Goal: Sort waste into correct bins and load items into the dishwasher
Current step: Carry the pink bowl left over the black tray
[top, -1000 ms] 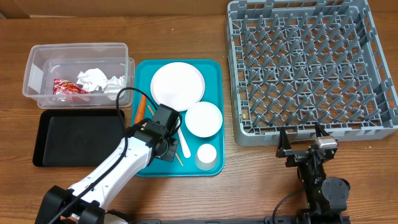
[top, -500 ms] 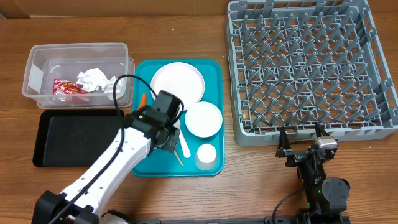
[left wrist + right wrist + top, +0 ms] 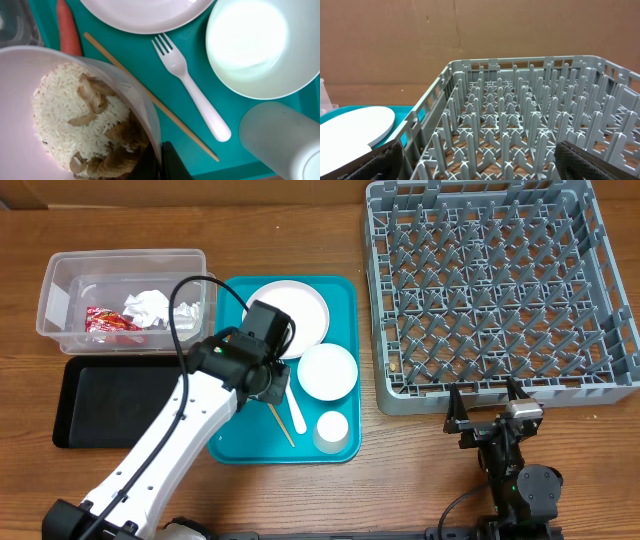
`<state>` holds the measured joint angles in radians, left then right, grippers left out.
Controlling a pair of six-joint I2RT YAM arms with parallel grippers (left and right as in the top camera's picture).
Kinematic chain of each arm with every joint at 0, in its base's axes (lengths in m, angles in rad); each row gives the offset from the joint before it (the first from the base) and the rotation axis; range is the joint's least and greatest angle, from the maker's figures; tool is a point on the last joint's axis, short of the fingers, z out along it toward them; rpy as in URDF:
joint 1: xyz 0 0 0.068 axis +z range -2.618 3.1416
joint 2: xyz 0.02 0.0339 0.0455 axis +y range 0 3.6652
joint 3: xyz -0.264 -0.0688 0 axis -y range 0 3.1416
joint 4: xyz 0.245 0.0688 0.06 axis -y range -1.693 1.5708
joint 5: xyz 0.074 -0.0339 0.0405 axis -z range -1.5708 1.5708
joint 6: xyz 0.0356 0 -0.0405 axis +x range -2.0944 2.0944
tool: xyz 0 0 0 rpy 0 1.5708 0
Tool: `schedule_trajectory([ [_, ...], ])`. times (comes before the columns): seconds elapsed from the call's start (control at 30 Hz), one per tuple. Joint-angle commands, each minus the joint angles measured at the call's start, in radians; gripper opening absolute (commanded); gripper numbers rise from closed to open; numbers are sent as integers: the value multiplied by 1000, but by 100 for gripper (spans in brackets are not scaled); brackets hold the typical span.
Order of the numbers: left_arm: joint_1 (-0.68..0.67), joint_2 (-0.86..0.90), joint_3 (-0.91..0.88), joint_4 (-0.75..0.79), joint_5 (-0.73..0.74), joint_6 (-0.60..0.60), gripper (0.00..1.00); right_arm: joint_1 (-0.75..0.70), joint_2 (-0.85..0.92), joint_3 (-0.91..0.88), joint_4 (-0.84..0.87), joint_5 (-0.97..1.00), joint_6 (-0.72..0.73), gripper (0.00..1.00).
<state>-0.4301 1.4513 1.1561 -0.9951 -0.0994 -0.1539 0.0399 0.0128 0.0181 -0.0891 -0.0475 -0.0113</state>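
We see the left gripper (image 3: 161, 162) clamped on the rim of a round white plastic bowl (image 3: 17, 90) filled with white rice grains (image 3: 55, 115) and beige food scraps (image 3: 95, 95); one dark finger shows just outside the rim at the bottom of the wrist view; this bowl is over the left part of the teal rectangular serving tray (image 3: 343, 300), and we cannot tell whether it touches the tray; an orange carrot (image 3: 67, 30) lies along the tray's left edge, its lower end hidden behind the bowl's rim; a thin wooden stick (image 3: 150, 97) runs diagonally from near the carrot toward the tray's near edge; a white plastic fork (image 3: 192, 92) lies just right of the stick, tines toward the flat round white plate (image 3: 290, 315) at the tray's far edge; an empty white bowl (image 3: 327, 370) sits by the tray's right edge, and a small white cup (image 3: 331, 428) stands in its near right corner; on the table left of the tray, a clear rectangular plastic tub (image 3: 60, 275) holds a red snack wrapper (image 3: 112, 322) and crumpled white napkins (image 3: 148, 307); a shallow black rectangular tray (image 3: 120, 400) lies just in front of the tub; the large grey plastic dish rack (image 3: 500, 290) fills the table's far right corner; the right gripper (image 3: 487, 395) hovers at the rack's near edge, fingers spread wide and apart from everything
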Motion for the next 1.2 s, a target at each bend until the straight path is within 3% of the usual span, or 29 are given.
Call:
schedule_trajectory([
  [0.0,39,1,51,-21,-16,-3,4,-2,-10,-10,8,1,-4,100],
  [0.37,285,-2,66,-21,121,6,4,-2,-10,-10,8,1,-4,100],
  [0.73,569,-3,66,3,323,130,4,-2,-10,-10,8,1,-4,100],
  [1.17,892,-3,62,35,510,132,4,-2,-10,-10,8,1,-4,100],
])
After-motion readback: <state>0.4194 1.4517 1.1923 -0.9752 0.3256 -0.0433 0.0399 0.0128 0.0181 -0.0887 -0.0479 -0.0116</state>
